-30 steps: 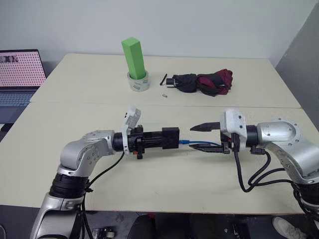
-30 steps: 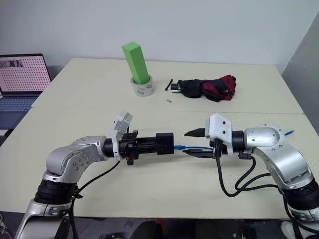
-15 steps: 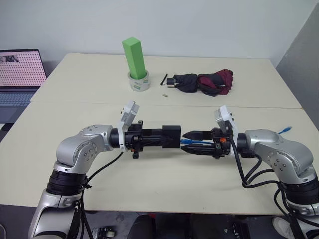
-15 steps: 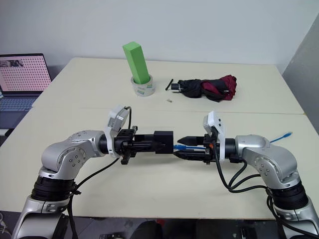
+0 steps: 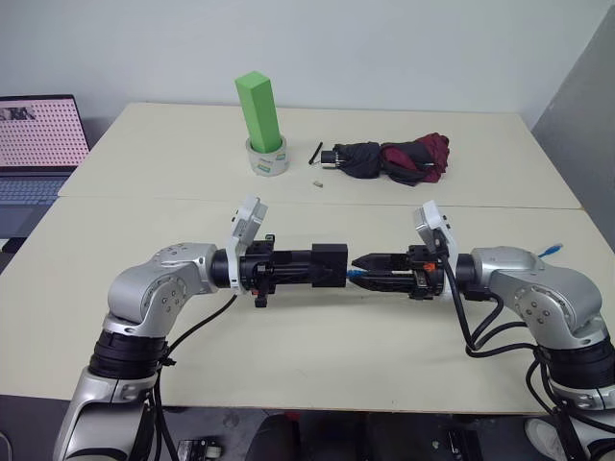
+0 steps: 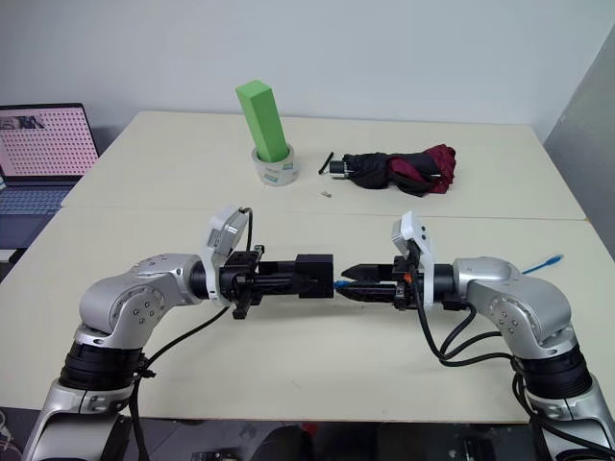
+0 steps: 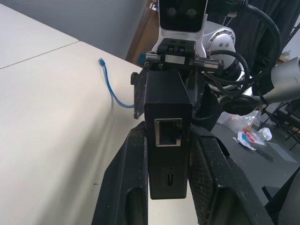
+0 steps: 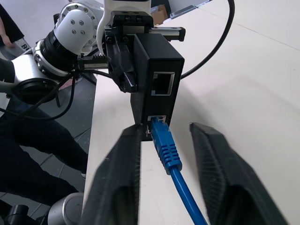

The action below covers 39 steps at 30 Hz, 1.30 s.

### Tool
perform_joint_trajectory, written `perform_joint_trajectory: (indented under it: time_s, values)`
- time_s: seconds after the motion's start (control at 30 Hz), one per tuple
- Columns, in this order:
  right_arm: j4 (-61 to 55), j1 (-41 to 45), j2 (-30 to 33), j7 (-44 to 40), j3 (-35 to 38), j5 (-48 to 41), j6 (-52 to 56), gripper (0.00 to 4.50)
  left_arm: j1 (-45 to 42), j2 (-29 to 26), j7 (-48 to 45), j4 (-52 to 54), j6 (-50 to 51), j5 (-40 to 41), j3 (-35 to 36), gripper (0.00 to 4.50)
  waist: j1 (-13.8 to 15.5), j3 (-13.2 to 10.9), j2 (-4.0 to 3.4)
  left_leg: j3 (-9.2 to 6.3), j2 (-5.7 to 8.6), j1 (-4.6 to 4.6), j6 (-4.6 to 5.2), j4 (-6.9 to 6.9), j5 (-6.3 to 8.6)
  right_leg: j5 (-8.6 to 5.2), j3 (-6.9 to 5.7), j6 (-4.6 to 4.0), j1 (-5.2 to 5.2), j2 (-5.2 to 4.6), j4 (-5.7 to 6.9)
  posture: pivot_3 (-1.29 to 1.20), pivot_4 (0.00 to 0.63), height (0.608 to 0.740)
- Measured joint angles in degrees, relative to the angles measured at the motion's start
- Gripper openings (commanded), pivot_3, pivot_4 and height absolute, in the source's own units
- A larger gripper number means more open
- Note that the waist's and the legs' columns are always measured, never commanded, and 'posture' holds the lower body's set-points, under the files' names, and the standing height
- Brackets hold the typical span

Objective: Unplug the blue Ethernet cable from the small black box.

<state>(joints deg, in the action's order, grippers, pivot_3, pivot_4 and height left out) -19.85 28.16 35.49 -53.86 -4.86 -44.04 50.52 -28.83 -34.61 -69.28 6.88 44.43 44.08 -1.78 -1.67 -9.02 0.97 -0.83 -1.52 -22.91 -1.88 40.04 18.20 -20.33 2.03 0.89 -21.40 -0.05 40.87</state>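
1. Box-wise, the small black box [image 5: 329,265] sits pinched in the left gripper [image 5: 336,266], held up above the table [image 5: 288,346].
2. Right wrist view shows the blue Ethernet cable [image 8: 165,149] plugged into the box's lower port, right gripper [image 8: 165,154] fingers spread either side, not touching it.
3. Left wrist view shows the box's opposite face, with an empty port.
4. Head views add the cable's loose end lying on the table, plus a folded umbrella [image 5: 394,159] further back.

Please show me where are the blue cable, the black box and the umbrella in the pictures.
blue cable [image 8: 165,147]: right wrist view, on its plug boot.
black box [image 8: 159,65]: right wrist view, on its port face.
umbrella [image 5: 404,158]: left eye view, on its folded fabric.
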Motion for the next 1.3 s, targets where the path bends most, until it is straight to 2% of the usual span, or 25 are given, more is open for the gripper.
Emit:
perform_joint_trajectory:
  time_s: [0.1, 0.53, 0.6, 0.77, 1.3]
  values:
    - [0.0, 0.2, 0.1, -0.9, -0.4, 0.1, -0.2, 0.02, 0.0, 0.0, 0.1, 0.0, 0.0, 0.0, 0.0, 0.79, 0.0, 0.0, 0.00, 0.00, 0.00, 0.00, 0.00, 0.00, 0.00, 0.00, 0.00, 0.00, 0.00, 0.00, 0.00, 0.00, 0.150, 0.740]
    - [1.6, 2.0, 0.4, -3.5, -1.4, 2.4, -1.3, 0.03, 0.0, -0.1, 0.0, 0.0, -0.1, -0.2, 0.1, 0.79, 0.0, 0.0, 0.00, 0.00, 0.00, 0.00, 0.00, -0.01, 0.00, 0.00, 0.00, 0.00, 0.00, 0.00, -0.01, 0.00, 0.150, 0.740]
    - [2.1, 2.2, 0.4, -3.7, -1.4, 2.3, -1.3, 0.73, 0.0, -0.1, 0.0, 0.0, -0.3, -0.2, 0.1, 0.79, 0.0, 0.0, 0.00, 0.00, 0.00, 0.00, 0.00, 0.00, 0.00, 0.00, -0.01, 0.00, 0.00, 0.00, -0.01, 0.00, 0.150, 0.740]
    - [2.7, 1.9, 0.3, -3.4, 0.0, 1.0, 0.4, 1.80, 0.1, 0.0, -0.1, 0.0, -0.4, -0.2, 0.1, 0.79, 0.0, 0.0, 0.00, -0.01, -0.01, 0.00, 0.00, -0.01, 0.00, 0.00, -0.01, 0.00, 0.00, 0.00, -0.01, 0.00, 0.150, 0.740]
    - [1.2, -0.1, -1.9, -0.7, 1.2, -0.6, 3.0, 1.81, 0.2, 0.0, -0.1, 0.0, -0.9, -0.1, 0.0, 0.79, 0.0, 0.0, 0.00, -0.01, 0.00, -0.01, 0.00, -0.02, 0.00, 0.00, -0.01, 0.00, 0.00, 0.00, -0.02, 0.00, 0.150, 0.740]
